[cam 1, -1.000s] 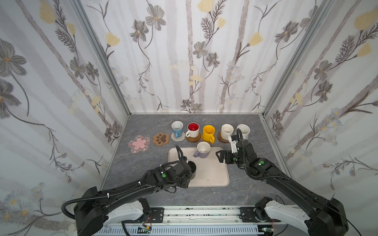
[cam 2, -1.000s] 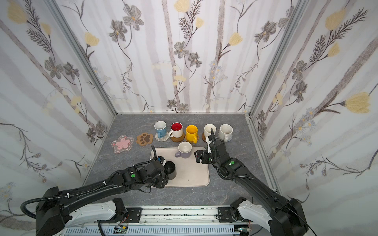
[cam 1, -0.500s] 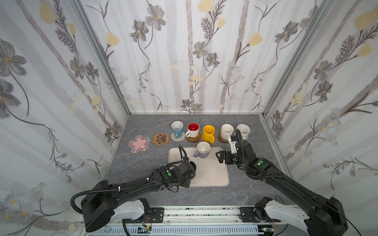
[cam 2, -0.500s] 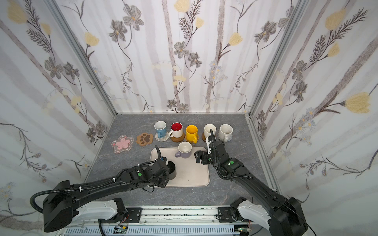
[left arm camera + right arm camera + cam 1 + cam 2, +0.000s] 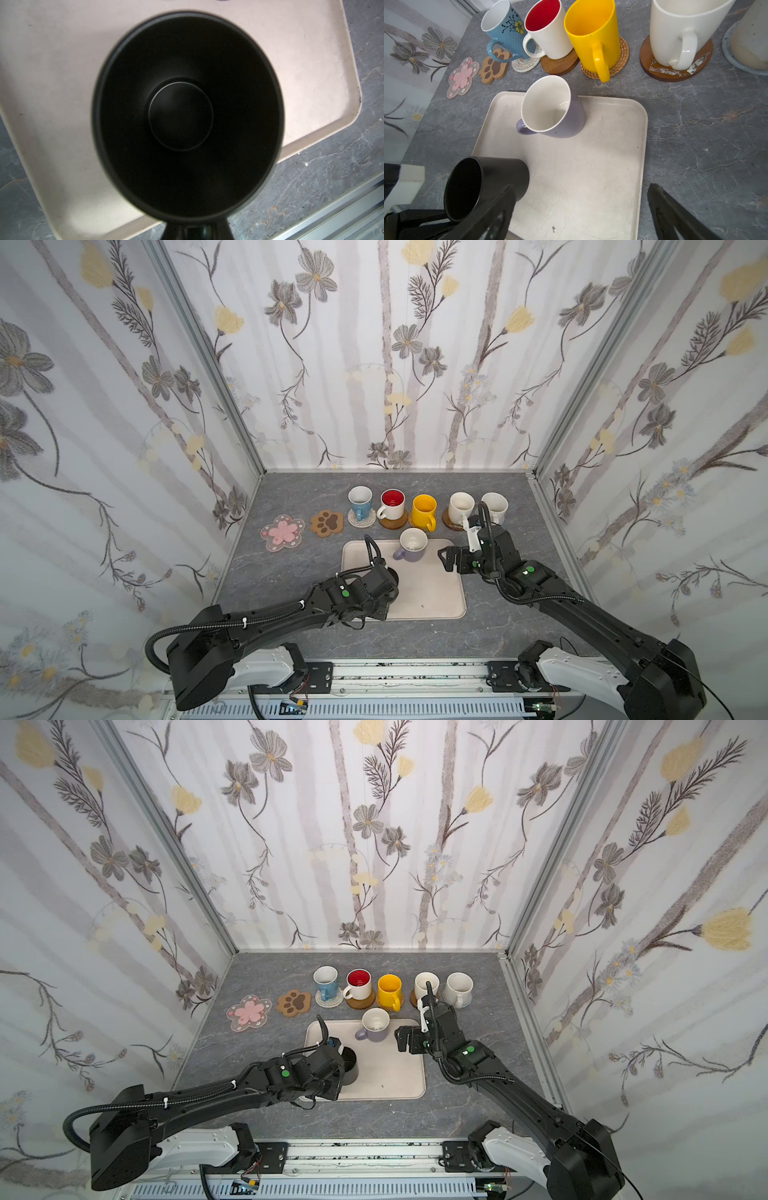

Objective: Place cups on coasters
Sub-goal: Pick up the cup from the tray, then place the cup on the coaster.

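Note:
My left gripper (image 5: 337, 1074) is shut on the handle of the black cup (image 5: 351, 1063), over the tray's near left part; the left wrist view looks straight into that cup (image 5: 180, 114). A lavender cup (image 5: 411, 547) stands at the tray's far edge. My right gripper (image 5: 451, 562) hangs open and empty to its right, over the tray's right edge (image 5: 641, 158). Blue (image 5: 360, 502), red-lined white (image 5: 392, 504), yellow (image 5: 424, 508) and two cream cups (image 5: 460, 506) (image 5: 494, 506) sit on coasters in the back row. The pink blossom coaster (image 5: 282, 532) and paw coaster (image 5: 327, 522) are bare.
The beige tray (image 5: 432, 593) lies mid-table on the grey marbled top. Patterned walls close in the left, back and right sides. A metal rail (image 5: 395, 672) runs along the front edge below both arm bases.
The left gripper's jaws have closed onto the black cup. The right arm and all other cups have not moved.

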Robot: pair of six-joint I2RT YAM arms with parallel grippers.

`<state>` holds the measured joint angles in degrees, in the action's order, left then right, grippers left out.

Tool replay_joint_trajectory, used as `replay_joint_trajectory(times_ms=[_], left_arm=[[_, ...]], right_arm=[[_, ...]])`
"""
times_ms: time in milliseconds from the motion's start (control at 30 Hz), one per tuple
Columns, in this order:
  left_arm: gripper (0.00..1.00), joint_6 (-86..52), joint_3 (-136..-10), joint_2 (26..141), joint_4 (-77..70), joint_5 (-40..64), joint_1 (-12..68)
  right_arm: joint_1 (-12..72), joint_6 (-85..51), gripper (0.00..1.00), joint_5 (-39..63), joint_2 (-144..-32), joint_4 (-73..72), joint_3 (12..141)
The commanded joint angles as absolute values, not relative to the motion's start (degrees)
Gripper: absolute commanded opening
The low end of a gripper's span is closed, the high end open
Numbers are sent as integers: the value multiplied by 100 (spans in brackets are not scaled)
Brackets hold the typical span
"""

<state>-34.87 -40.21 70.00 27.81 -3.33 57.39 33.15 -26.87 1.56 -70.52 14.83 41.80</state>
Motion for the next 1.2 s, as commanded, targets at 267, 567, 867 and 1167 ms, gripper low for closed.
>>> replay_joint_trajectory(times_ms=[267,567,867,1167], left_arm=[[0,-3579,-4571,6379,2698,-984,5443],[0,-2993,-5571,6227,2707,-620,4105],[0,-2631,-6425,7050,2544,-585,3076],[0,-2439,-6882,7790,2314,-349,2033]], right_arm=[[3307,-2535,100,204,-6769,1238,4218],[3293,-2366,100,193,-6748,1250,4635],[3188,-2174,100,445,-7520,1192,5588],[3156,-2040,100,808,-8606,1107,6794]])
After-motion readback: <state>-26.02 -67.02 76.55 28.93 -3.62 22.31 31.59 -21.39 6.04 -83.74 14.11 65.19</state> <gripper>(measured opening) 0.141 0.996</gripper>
